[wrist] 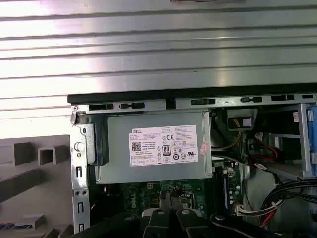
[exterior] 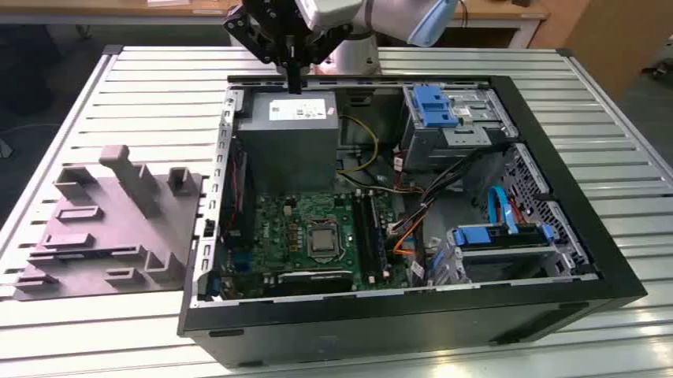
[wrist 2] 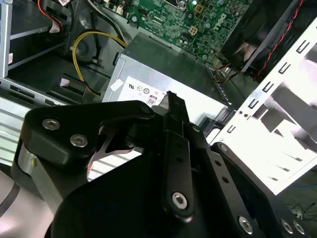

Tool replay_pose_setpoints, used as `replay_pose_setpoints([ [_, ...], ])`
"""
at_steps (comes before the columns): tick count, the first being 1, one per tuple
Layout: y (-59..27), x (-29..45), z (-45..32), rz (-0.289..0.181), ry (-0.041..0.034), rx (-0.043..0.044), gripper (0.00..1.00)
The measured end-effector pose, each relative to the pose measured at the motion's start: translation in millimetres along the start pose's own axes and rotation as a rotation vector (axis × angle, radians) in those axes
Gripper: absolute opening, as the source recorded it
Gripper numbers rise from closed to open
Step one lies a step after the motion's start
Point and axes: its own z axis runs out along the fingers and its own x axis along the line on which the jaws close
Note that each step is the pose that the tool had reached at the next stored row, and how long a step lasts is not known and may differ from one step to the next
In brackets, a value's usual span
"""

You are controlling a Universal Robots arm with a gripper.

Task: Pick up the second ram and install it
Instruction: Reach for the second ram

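The fingers (exterior: pixel 295 79) were pressed together, and nothing could be seen between them. They hung tips down over the rear of the open case (exterior: pixel 620 276), with the supply (exterior: pixel 286 134) right beneath them. The board (exterior: pixel 305 228) and its slots (exterior: pixel 370 228) lay farther off, beyond the supply and lower.

The ram could not be made out for certain. In the first wrist view a bluish strip (wrist: pixel 11 226) lay on the grey fixture (exterior: pixel 105 228), well off to one side of the fingers, and it might have been the stick. The fixture sat on the slatted surface (exterior: pixel 158 79) beside the case.

The nearest risk looked like a collision. A straight drop from here would have put the tips onto the supply's lid or the case rim just under them. Closed fingers also could not have straddled a thin stick, so reaching it unopened would likely have shoved it aside or tipped it. The yellow wires (exterior: pixel 366 146) next to the supply, below and to one side of the tips, could have caught on a low sweep toward the slots.
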Motion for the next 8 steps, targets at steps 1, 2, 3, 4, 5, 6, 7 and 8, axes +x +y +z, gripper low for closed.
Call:
replay_pose_setpoints([
  [1,0.0,0.0,0.0,0.000,0.0000,0.0000,0.10],
  [2,0.0,0.0,0.0,0.000,0.0000,0.0000,0.10],
  [3,0.0,0.0,0.0,0.000,0.0000,0.0000,0.10],
  [4,0.0,0.0,0.0,0.000,0.0000,0.0000,0.10],
  [5,0.0,0.0,0.0,0.000,0.0000,0.0000,0.10],
  [6,0.0,0.0,0.0,0.000,0.0000,0.0000,0.10],
  [7,0.0,0.0,0.0,0.000,0.0000,0.0000,0.10],
  [8,0.0,0.0,0.0,0.000,0.0000,0.0000,0.10],
])
